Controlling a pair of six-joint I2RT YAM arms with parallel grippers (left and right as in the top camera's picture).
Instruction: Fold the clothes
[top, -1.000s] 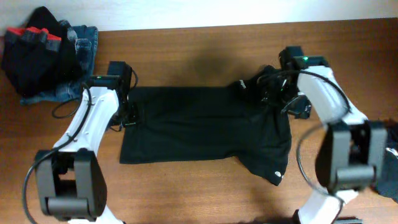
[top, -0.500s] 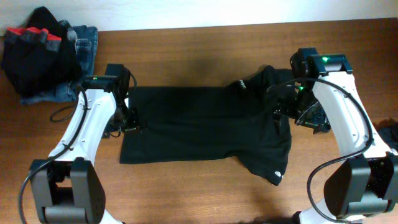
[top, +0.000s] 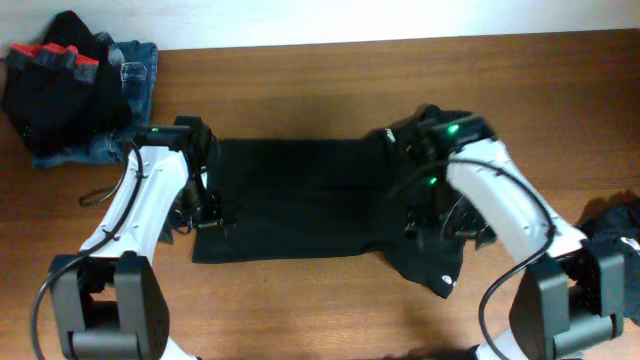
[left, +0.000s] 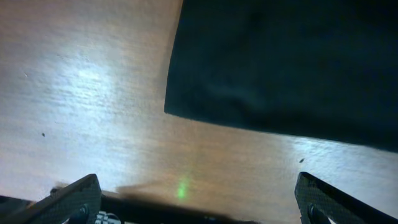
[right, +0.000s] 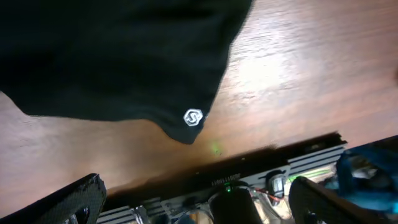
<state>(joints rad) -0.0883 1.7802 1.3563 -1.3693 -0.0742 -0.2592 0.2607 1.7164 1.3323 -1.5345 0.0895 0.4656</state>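
Far left, back corner of the worktop (top: 300, 90): a heap of spare clothes (top: 70, 85), black w/ red bits over denim, kept well apart from the work area and prob. waiting their turn. Next, the left claw (left: 198, 202) hangs over the left edge of the black top (top: 320, 200) near its front corner. Its fingers are spread wide w/ nothing btwn them, just bare wood and hem below. The top lies mostly flat mid-worktop, bunched at the back right, w/ one sleeve poking out front right and showing a small white logo (right: 193, 117). The right claw (right: 199, 199) sits over that sleeve side, also spread and empty. One arm at each end looks like a setup for pinching opposite edges — no fold begun yet. Far right edge: another dark garment (top: 615, 225), partly cut off.
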